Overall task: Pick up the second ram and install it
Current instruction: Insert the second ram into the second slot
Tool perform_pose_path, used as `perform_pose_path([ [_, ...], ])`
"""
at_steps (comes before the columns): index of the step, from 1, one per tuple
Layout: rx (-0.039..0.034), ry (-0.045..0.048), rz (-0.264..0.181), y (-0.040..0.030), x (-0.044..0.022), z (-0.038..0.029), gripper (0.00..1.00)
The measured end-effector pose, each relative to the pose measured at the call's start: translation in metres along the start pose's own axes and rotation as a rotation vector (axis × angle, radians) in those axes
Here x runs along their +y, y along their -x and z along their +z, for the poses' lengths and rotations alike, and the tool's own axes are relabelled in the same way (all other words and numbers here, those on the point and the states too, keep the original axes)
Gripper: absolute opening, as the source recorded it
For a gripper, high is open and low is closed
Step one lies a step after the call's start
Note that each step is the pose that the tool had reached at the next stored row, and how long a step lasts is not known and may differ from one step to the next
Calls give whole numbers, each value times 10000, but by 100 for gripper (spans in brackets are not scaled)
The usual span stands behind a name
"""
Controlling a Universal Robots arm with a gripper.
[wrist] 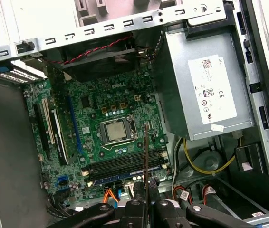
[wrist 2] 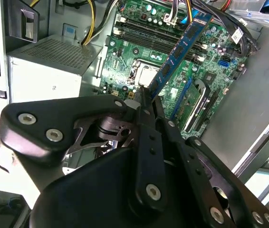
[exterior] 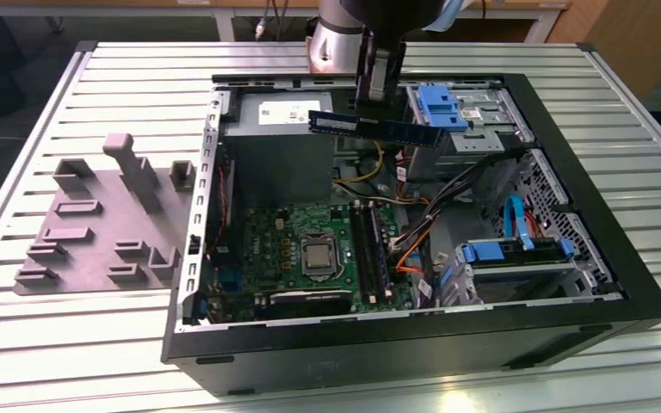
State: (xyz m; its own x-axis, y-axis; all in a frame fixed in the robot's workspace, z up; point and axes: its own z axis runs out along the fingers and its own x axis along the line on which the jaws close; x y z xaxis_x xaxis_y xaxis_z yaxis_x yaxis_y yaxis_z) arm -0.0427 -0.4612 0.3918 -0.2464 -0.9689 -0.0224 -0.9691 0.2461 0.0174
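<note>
The gripper [exterior: 374, 105] hangs above the open computer case [exterior: 606, 258], its two fingers [wrist 2: 146, 107] pinched tight on the memory stick [exterior: 374, 127], which it holds by the middle. In the exterior view the stick is up in the air over the far end of the case, lying level, with one end toward nine o'clock over the power supply box [exterior: 279, 116] and the other toward three o'clock by the blue drive bracket [exterior: 440, 105]. It touches nothing but the fingers.

In the first wrist view the stick [wrist: 147, 154] is seen edge-on as a thin line over the green board [wrist: 101, 109], close to the processor [wrist: 117, 130] and to the long black sockets [wrist: 125, 166] that lie at about six o'clock from it.

As I judge it, the risks begin with the grip: it takes the stick at one narrow spot, so a bump could swing the stick between the fingers and leave it crooked for the socket. The bundle of cables [exterior: 423, 219] lies beside the sockets, at their three o'clock in the exterior view, and a low end of the stick could snag there. A stick that meets the socket off-line or with its notch reversed would jam, and pressing on could harm the board. I cannot tell whether the socket latches are open.
</note>
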Motion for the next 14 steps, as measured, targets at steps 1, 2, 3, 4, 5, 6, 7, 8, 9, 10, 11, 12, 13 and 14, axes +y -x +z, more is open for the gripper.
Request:
perform_pose_path([
  [1, 0, 0, 0, 0, 0, 0, 14],
  [2, 0, 0, 0, 0, 0, 0, 14],
  [3, 0, 0, 0, 0, 0, 0, 14],
  [4, 0, 0, 1, 0, 0, 0, 14],
  [5, 0, 0, 5, 0, 0, 0, 14],
  [6, 0, 0, 18, 0, 0, 0, 14],
  [7, -1, 0, 46, 0, 0, 0, 14],
  [8, -1, -2, 78, 0, 0, 0, 14],
  [9, -2, -3, 126, 0, 0, 0, 14],
  [10, -2, -4, 186, 0, 0, 0, 14],
  [11, -4, -6, 253, 0, 0, 1, 14],
  [12, -5, -7, 326, 0, 0, 1, 14],
  [13, -7, -9, 421, 0, 0, 2, 14],
  [14, -9, -12, 519, 0, 0, 3, 14],
])
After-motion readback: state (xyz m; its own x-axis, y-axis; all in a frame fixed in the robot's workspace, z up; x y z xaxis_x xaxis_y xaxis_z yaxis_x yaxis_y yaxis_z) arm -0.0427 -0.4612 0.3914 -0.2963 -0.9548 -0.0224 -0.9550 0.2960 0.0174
